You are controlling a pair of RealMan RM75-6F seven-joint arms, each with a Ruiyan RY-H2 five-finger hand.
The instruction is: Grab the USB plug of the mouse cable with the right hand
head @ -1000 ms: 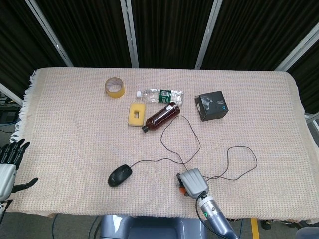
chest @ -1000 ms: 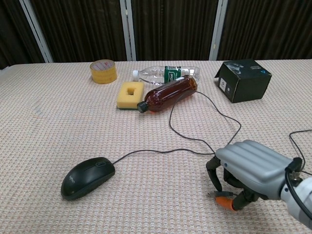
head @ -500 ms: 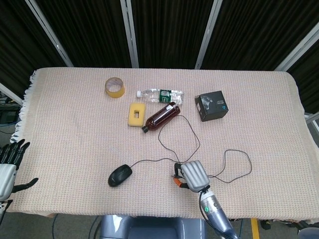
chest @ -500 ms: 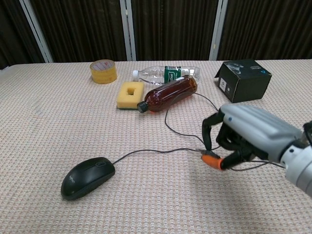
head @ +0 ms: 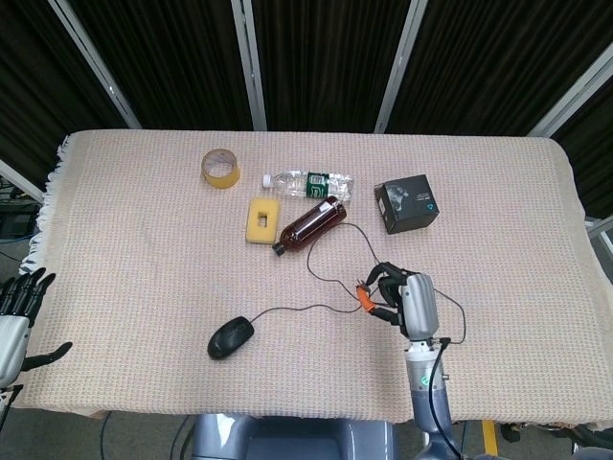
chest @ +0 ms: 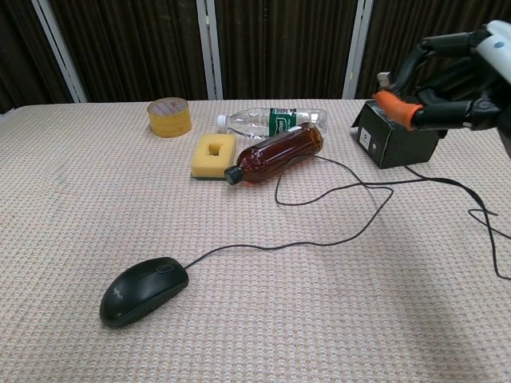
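The black mouse (head: pixel 231 337) (chest: pixel 144 289) lies near the table's front edge. Its thin black cable (head: pixel 297 309) (chest: pixel 319 239) loops to the right across the cloth. My right hand (head: pixel 402 299) (chest: pixel 459 112) is raised above the table and pinches the USB plug (chest: pixel 384 79) between an orange-tipped thumb and a finger; the cable hangs down from it. In the head view the plug itself is too small to make out. My left hand (head: pixel 14 311) stays off the table's left edge, fingers spread, holding nothing.
At the back of the woven cloth are a tape roll (head: pixel 221 168) (chest: pixel 169 116), a clear water bottle (head: pixel 308 183) (chest: pixel 271 121), a brown bottle (head: pixel 311 223) (chest: pixel 275 153), a yellow sponge (head: pixel 261 219) (chest: pixel 212 155) and a black box (head: pixel 406 203) (chest: pixel 397 132).
My right hand has lifted from the table's front edge, moving up and away with the plug pinched in it. The cable has been pulled along and its loops have shifted.
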